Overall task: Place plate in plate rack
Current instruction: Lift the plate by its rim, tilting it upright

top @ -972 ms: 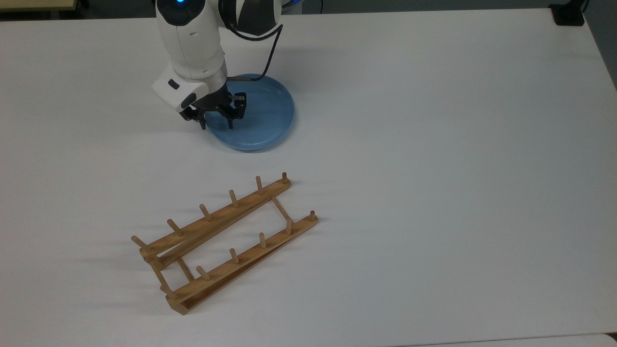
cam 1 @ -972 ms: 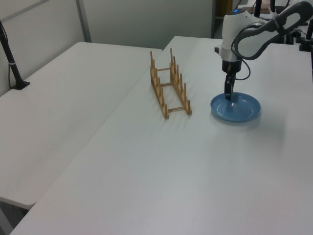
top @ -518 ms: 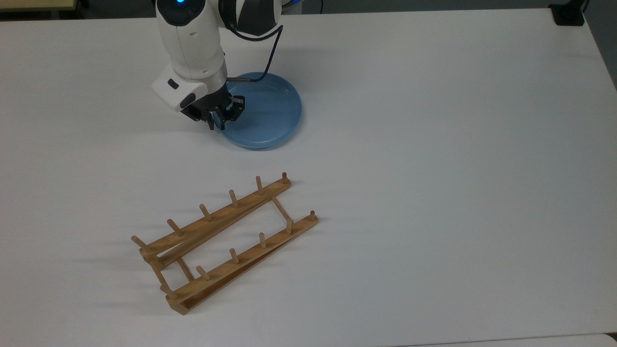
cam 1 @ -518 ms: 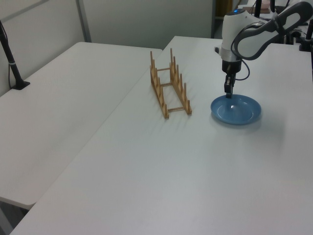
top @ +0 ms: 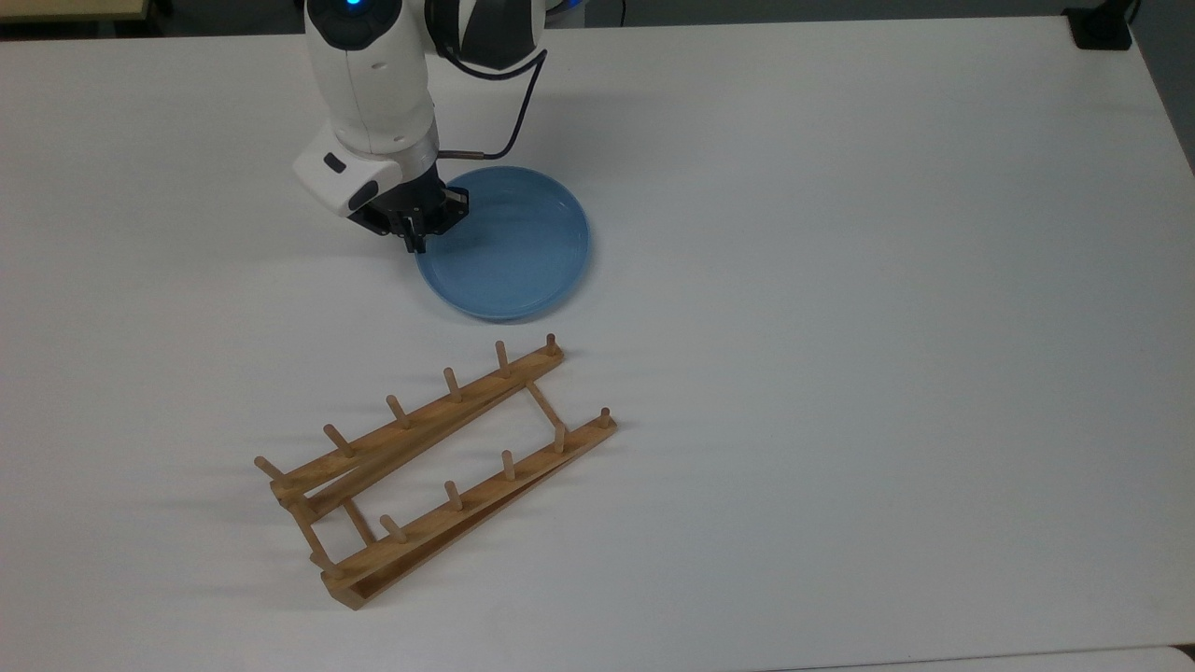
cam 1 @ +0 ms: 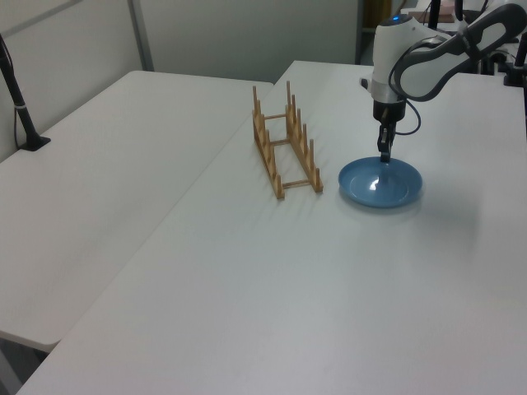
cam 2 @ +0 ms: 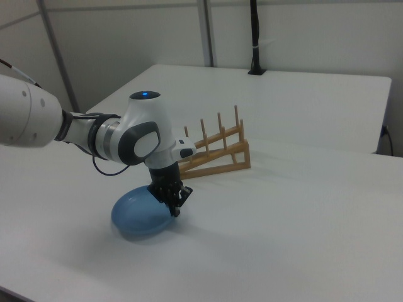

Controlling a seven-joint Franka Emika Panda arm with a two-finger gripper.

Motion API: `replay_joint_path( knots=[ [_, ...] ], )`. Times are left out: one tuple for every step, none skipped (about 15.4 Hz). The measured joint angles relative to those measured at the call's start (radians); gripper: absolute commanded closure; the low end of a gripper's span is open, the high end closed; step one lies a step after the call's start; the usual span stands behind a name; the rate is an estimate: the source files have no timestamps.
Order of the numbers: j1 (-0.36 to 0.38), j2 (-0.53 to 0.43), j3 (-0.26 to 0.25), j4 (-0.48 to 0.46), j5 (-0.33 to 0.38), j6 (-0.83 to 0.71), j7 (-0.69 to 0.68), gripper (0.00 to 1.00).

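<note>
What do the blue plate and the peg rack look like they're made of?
The plate looks like glossy plastic or glazed ceramic: plain light blue, with a bright highlight in the left view; which one can't be told. The plate rack looks like unpainted wood: light-brown rails and round pegs with a matte finish.

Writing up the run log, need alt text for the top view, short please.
A white robot arm's gripper is shut on the near-left rim of a light-blue plate on a white table. Below the plate in the top view, and apart from it, a wooden plate rack with two pegged rails lies diagonally, with no plate in it.
</note>
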Motion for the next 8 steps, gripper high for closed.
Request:
replay_joint_path(
  knots=[
    [0.000,0.000,0.000,0.005,0.000,0.000,0.000,1.00],
    [0.000,-0.001,0.000,0.013,0.000,0.000,0.000,1.00],
    [0.000,-0.003,0.000,0.022,0.000,0.000,0.000,1.00],
    [0.000,-0.008,0.000,0.035,0.000,0.000,0.000,1.00],
    [0.000,-0.017,0.000,0.048,-0.001,0.000,-0.001,1.00],
    [0.000,-0.030,0.001,0.060,-0.001,0.000,-0.003,1.00],
    [0.001,-0.046,0.004,0.069,-0.003,0.000,-0.009,1.00],
    [0.001,-0.064,0.010,0.074,-0.004,0.000,-0.022,1.00]
  ],
)
